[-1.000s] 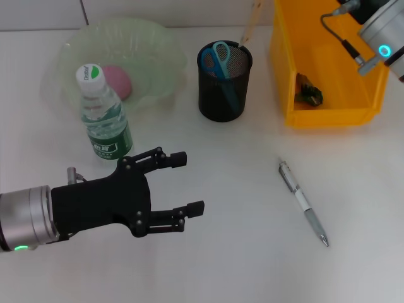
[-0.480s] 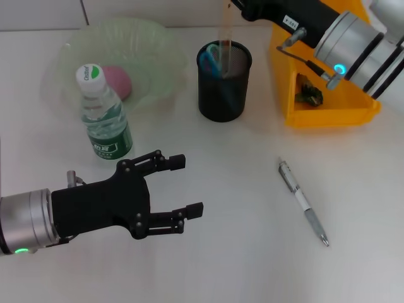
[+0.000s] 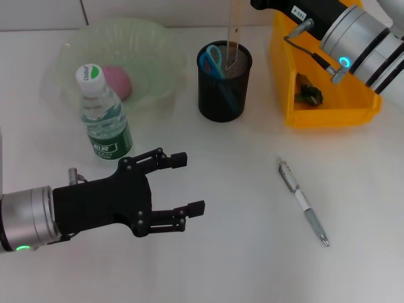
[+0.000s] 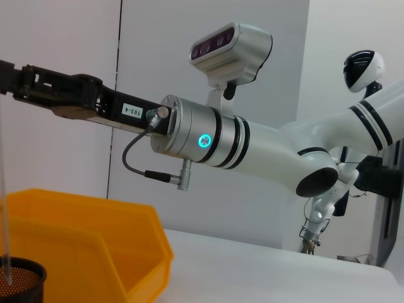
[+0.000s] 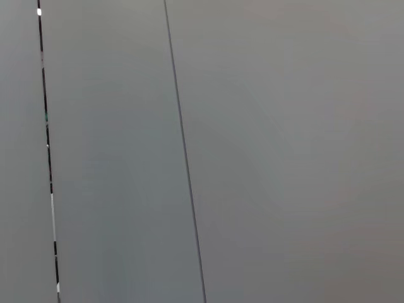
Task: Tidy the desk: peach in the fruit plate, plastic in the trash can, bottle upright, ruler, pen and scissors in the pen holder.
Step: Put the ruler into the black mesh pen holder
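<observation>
My left hand (image 3: 183, 189) hovers low at near left over the worktop (image 3: 240, 252), fingers spread wide, nothing in it. Right hand: at the far edge, holding the ruler. Ruler (image 3: 234, 31) stands in pen holder (image 3: 224, 88) w/ scissors (image 3: 218, 57). Peach (image 3: 118, 82) in fruit plate (image 3: 158, 50), bottle (image 3: 104, 120) upright, plastic (image 3: 309, 93) in trash can (image 3: 328, 113). I reckon only the pen (image 3: 303, 202), near right, is left.

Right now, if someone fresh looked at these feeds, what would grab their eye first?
Probably the left gripper, black, fingers spread open, hovering over the near part of the white desk just in front of the upright bottle. Next, the right arm reaching in at the far side, with the ruler standing in the black mesh pen holder beside the scissors. The pen lies alone on the desk.
</observation>
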`<state>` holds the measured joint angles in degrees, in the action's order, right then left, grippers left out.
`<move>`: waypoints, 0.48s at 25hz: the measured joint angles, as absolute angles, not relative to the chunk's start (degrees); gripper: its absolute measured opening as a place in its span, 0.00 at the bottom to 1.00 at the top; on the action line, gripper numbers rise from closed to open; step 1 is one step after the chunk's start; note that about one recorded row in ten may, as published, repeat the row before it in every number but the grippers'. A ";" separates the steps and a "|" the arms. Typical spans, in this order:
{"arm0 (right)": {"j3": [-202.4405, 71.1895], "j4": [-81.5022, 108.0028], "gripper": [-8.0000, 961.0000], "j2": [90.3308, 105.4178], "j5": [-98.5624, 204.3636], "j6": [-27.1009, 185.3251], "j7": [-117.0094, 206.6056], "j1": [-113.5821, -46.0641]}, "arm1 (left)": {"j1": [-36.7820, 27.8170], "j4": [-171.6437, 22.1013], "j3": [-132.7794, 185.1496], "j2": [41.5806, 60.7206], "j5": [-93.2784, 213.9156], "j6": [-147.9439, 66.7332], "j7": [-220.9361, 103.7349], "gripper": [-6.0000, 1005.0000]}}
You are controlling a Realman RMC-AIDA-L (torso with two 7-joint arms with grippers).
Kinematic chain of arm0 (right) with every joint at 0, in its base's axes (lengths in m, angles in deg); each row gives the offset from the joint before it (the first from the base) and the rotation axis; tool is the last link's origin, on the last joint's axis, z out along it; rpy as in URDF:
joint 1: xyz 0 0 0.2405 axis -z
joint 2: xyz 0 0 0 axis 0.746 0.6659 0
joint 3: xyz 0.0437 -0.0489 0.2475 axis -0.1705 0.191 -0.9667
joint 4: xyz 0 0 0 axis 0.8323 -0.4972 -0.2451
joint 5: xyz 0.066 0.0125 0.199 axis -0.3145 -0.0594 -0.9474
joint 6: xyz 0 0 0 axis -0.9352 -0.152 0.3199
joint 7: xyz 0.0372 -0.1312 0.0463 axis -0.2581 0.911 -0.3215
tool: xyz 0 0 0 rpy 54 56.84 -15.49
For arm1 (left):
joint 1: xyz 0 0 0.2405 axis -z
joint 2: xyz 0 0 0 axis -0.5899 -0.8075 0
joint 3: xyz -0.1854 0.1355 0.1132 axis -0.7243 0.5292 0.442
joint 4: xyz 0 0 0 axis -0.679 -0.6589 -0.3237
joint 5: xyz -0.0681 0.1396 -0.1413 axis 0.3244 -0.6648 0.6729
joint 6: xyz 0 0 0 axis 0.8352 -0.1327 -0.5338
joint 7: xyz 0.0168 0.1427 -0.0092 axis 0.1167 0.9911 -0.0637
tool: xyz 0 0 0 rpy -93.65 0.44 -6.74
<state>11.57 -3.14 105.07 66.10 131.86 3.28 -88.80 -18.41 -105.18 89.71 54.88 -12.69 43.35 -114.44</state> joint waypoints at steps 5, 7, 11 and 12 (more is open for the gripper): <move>12.09 -2.80 0.47 105.04 66.31 131.83 3.41 -88.60 | -18.31 -105.18 89.71 54.89 -12.69 43.35 -114.44 0.86; 12.29 -3.08 0.47 105.01 66.31 131.99 3.41 -88.16 | -18.31 -105.18 89.71 54.88 -12.69 43.35 -114.44 0.86; 12.15 -4.06 0.51 104.74 66.34 132.35 3.06 -87.16 | -18.31 -105.18 89.71 54.88 -12.69 43.36 -114.44 0.86; 12.26 -7.00 0.53 104.60 66.64 132.55 2.08 -85.37 | -18.31 -105.17 89.71 54.89 -12.69 43.36 -114.44 0.86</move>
